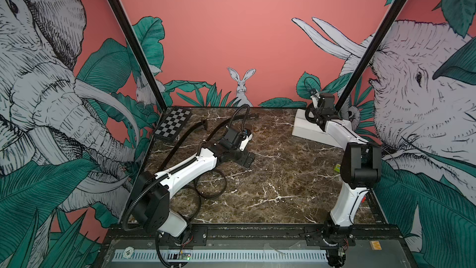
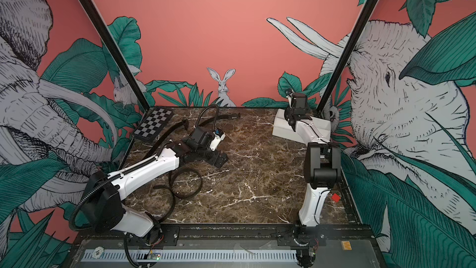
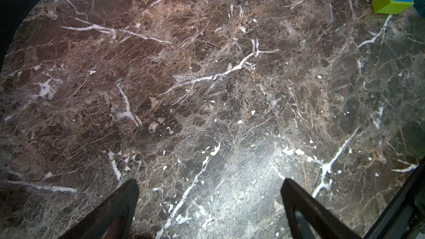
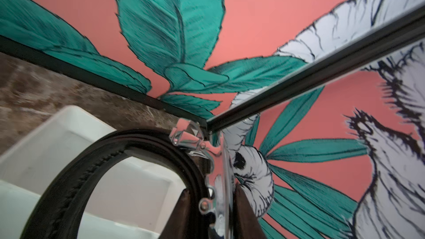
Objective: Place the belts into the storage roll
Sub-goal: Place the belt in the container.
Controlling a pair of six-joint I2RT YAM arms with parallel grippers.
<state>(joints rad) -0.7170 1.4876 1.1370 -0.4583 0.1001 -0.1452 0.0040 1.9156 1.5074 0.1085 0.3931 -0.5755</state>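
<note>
The storage roll (image 1: 305, 128) (image 2: 280, 130) is a white divided box at the back right of the marble table. My right gripper (image 4: 211, 189) (image 1: 313, 114) hovers over it, shut on the shiny buckle (image 4: 220, 180) of a coiled black belt (image 4: 69, 180); the coil hangs above a compartment (image 4: 57, 148). A second belt (image 1: 210, 184) (image 2: 186, 183) lies looped near the left arm, and another strap (image 1: 185, 137) runs toward the back left. My left gripper (image 3: 210, 182) (image 1: 248, 162) is open, low over bare marble, holding nothing.
A checkerboard (image 1: 173, 123) lies at the back left corner. A green block (image 3: 392, 2) (image 1: 337, 168) and a red block (image 2: 335, 197) sit by the right edge. Black frame posts (image 1: 360, 73) rise at the back corners. A dark strap end (image 1: 253, 116) lies along the back edge.
</note>
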